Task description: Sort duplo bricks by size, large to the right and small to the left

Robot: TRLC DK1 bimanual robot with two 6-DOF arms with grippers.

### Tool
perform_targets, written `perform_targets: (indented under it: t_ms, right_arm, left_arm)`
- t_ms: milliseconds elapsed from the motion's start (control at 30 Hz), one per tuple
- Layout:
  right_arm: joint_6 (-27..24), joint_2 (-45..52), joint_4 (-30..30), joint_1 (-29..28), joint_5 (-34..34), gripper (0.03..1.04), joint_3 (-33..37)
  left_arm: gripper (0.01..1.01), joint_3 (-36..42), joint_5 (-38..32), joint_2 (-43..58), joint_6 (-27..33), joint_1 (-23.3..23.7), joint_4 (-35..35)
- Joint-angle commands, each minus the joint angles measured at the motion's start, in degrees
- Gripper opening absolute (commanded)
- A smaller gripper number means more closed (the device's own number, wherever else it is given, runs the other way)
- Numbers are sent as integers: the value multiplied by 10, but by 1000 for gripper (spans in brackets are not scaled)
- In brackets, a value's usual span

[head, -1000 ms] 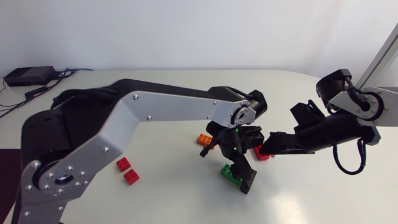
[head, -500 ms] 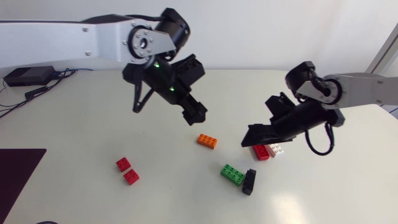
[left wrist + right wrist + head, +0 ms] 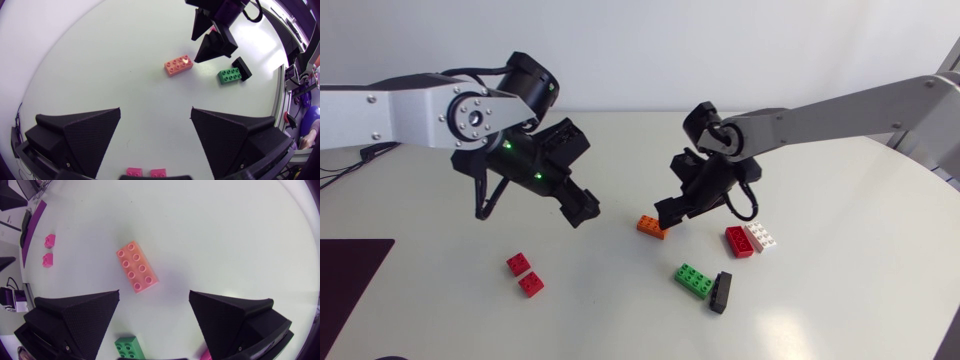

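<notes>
The right gripper (image 3: 672,212) hangs low over the table (image 3: 820,300) with its fingers spread wide and nothing between them. The orange brick (image 3: 137,267), a long one with eight studs, lies flat on the table just ahead of the gap, clear of both fingers. From above, this brick sits right at the fingertips, at about 7 o'clock from them. A green brick (image 3: 694,280) of the same length lies at 5 o'clock from the orange one, a little apart from it. A black block (image 3: 720,292) rests against the green brick's far end at 4 o'clock. At 3 o'clock from the orange brick, and well apart from it, lies a large red brick (image 3: 739,242). A white brick (image 3: 761,236) touches its side at 2 o'clock. The left gripper (image 3: 156,135) is raised above the table at about 9 o'clock from the orange brick, near it but not over it. Its fingers are also wide apart and hold nothing. At 7 o'clock from it lies a small red brick (image 3: 518,263), with another small red brick (image 3: 531,284) just beside that one at 5 o'clock. The left wrist view shows both of these under the gripper.
</notes>
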Motion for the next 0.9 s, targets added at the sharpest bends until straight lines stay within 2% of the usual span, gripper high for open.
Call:
perform_targets:
  t_ms: [0, 333, 500, 567, 733, 867]
  right_arm:
    - [-21, 30, -2, 17, 21, 997, 24]
    - [-46, 99, -23, 51, 76, 990, 89]
    - [-53, 116, -40, 66, 97, 867, 106]
    - [-54, 117, -40, 71, 98, 762, 103]
    - [-58, 109, -13, 79, 115, 298, 71]
    - [-54, 72, 20, 79, 122, 259, 14]
  left_arm:
    - [979, -25, -1, -24, -3, 14, 4]
    - [979, -57, -1, -59, 4, 29, 7]
    - [979, -67, -1, -67, 5, 34, 10]
    - [979, -69, -1, -68, 5, 35, 10]
    - [979, -72, 0, -67, 4, 33, 16]
    - [979, -77, 0, -58, 0, 15, 33]
